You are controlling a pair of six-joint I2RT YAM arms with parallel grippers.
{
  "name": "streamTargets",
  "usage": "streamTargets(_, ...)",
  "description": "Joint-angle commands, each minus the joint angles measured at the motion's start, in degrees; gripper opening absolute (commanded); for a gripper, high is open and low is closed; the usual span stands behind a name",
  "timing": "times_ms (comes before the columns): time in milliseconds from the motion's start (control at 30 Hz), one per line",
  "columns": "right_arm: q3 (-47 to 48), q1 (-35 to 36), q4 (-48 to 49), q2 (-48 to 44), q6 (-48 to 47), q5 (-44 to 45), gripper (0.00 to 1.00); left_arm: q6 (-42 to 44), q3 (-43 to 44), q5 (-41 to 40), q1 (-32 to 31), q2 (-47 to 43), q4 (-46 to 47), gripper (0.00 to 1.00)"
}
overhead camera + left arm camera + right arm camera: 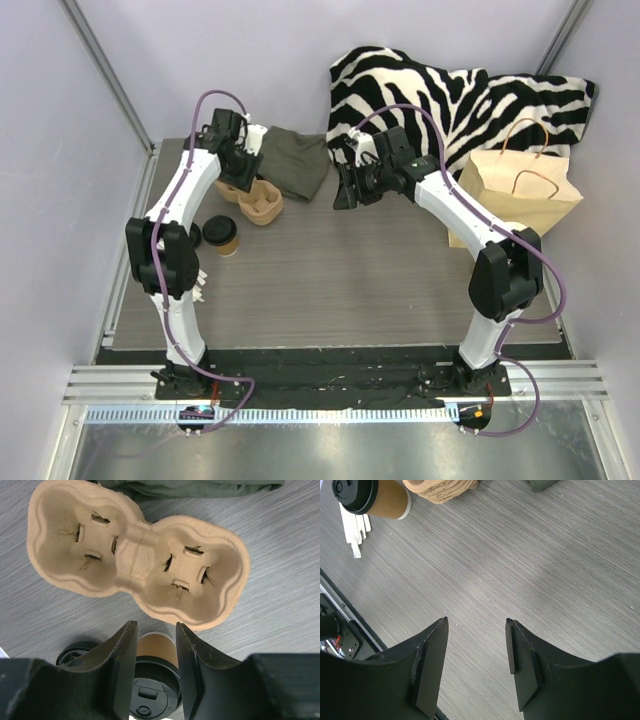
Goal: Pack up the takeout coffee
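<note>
1. The takeout coffee is on the left part of the worktop. As far as I can judge it stands upright with the black lid on top, so its long axis is vertical.
2. Near it, toward the back, lies the pulp cup carrier. Both wells are empty, and a narrow strip of worktop shows between cup and carrier.
3. Your left pincer hovers about over the carrier, partly open, and has hold of nothing. In its wrist view the cup shows through the gap, but lower down and on the side toward the arm bases.
4. Your right pincer is partly open and empty. It is above bare worktop near the middle, well apart from the cup.
5. The left arm is clearly the nearer one. I judge that you must pull it back toward the bases and lower it, so that the fingers close across the side of the cup.
6. The paper bag stands at the far right, well apart from the cup.
</note>
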Motion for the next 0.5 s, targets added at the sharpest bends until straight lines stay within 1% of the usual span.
streamTargets(0,0.78,0.14,1.10,-0.38,0.10,-1.00,0.57,0.77,-0.10,-2.23,0.50,-1.54,-0.51,0.38)
streamTargets(67,0.69,0.14,1.63,-0.02,0.37,-1.53,0.57,-4.84,-0.71,-2.23,1.46,-1.63,-0.42,0.25)
streamTargets(133,0.60,0.23,1.72,0.24,0.72,-1.62,0.57,-10.64,-1.33,-1.36,2.25,-1.72,-0.25,0.06)
streamTargets(167,0.60,0.14,1.81,0.33,0.72,-1.62,0.57,-16.06,-1.68,-0.75,2.69,-2.24,-0.25,0.04)
streamTargets(200,0.52,0.14,1.81,0.33,0.81,-1.62,0.57,-19.77,-2.55,-0.48,2.96,-3.03,1.67,0.02)
streamTargets(233,0.52,0.14,1.81,0.24,0.72,-1.53,0.57,-22.77,-5.34,-0.74,3.14,-4.17,3.17,0.03)
streamTargets(267,0.52,0.14,1.81,0.24,0.64,-1.44,0.57,-27.41,-7.20,-0.92,3.05,-5.49,5.01,0.07)
streamTargets(300,0.52,0.14,1.89,0.16,0.72,-1.53,0.57,-29.80,-9.22,-2.74,3.14,-8.72,8.77,0.11)
streamTargets(333,0.34,0.23,1.81,0.15,0.72,-1.53,0.57,-31.83,-12.81,-4.50,3.05,-9.97,10.02,0.18)
streamTargets(367,0.34,0.23,1.81,0.15,0.72,-1.53,0.57,-34.11,-13.80,-4.52,3.14,-10.94,10.65,0.20)
streamTargets(467,0.25,0.23,1.98,0.51,0.98,-1.62,0.57,-36.59,-14.95,-5.66,2.96,-12.27,10.13,0.23)
